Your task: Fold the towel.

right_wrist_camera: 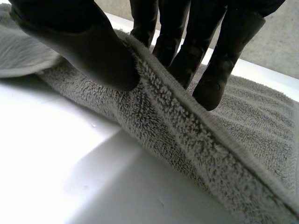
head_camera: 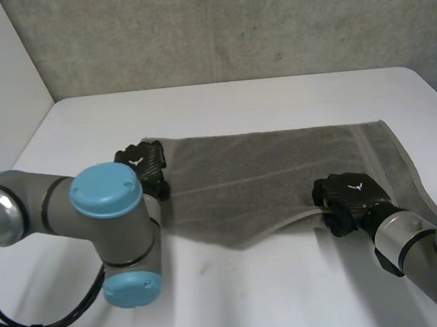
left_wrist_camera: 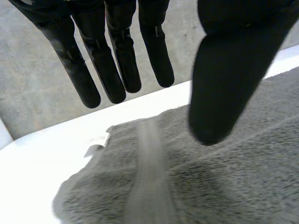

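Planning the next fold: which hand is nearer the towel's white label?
Left. The left hand is open beside the label at the towel corner; the right hand pinches the near edge, well away from it.

Left arm: sitting at the near left, elbow bent, wrist pointing far.
Left hand (head_camera: 143, 164): hovering with fingers (left_wrist_camera: 117, 70) straight and thumb (left_wrist_camera: 224, 84) apart — gripping nothing.
Right arm: angling in from the near right.
Right hand (head_camera: 348, 196): pinching the towel's (head_camera: 265, 171) near edge — thumb (right_wrist_camera: 79, 46) pressing against fingers (right_wrist_camera: 219, 60).
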### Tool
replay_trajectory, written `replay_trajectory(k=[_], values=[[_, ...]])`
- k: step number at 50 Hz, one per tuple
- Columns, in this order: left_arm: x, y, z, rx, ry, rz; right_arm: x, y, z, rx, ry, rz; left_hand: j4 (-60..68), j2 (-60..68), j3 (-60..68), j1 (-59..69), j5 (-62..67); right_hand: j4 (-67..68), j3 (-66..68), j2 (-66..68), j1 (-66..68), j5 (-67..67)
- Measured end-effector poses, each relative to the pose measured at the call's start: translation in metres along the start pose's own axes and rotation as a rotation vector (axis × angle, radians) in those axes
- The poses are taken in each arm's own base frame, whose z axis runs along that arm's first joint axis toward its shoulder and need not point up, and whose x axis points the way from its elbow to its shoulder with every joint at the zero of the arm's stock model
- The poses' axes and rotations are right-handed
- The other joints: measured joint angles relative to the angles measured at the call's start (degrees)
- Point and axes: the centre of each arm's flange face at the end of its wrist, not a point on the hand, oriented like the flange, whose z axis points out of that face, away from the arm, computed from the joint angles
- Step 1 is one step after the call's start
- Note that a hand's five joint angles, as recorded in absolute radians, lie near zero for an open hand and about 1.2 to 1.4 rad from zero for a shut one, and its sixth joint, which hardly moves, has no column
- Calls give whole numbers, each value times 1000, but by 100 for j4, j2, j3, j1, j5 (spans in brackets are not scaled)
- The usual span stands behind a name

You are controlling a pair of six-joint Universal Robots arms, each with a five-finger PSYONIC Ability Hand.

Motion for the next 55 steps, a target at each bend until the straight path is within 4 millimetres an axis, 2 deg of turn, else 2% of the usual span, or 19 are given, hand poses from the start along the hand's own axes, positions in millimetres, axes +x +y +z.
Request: replay_trajectory(k=[6, 13, 19, 24, 33, 43, 55], values=[[-11, -2, -8, -17, 2, 32, 0, -1, 0, 5, 1, -3, 335, 328, 331, 325, 316, 0, 10, 0, 0, 0], [-6, 9, -27, -65, 121, 84, 0, -3, 1, 11, 1, -6, 327, 321, 324, 324, 356, 0, 10, 0, 0, 0], [19, 16, -53, -81, 296, 110, 0, -4, 1, 13, 1, -7, -1240, -1277, -1233, -1261, -1251, 0, 11, 0, 0, 0], [41, 16, -64, -54, 385, 114, 1, -4, 1, 13, 1, -8, -1623, -1626, -1621, -1613, -1634, 0, 10, 0, 0, 0], [58, 24, -59, -38, 417, 133, 1, -3, 0, 10, 4, -6, -1075, -1083, -1079, -1071, -1057, 0, 10, 0, 0, 0], [56, 39, -56, -66, 410, 204, 6, -5, 1, 16, 17, -6, -729, -726, -727, -739, -710, 0, 10, 0, 0, 0], [56, 39, -56, -68, 413, 222, 15, -17, 5, 54, 39, -14, -474, -474, -471, -481, -474, 0, 10, 0, 0, 0]])
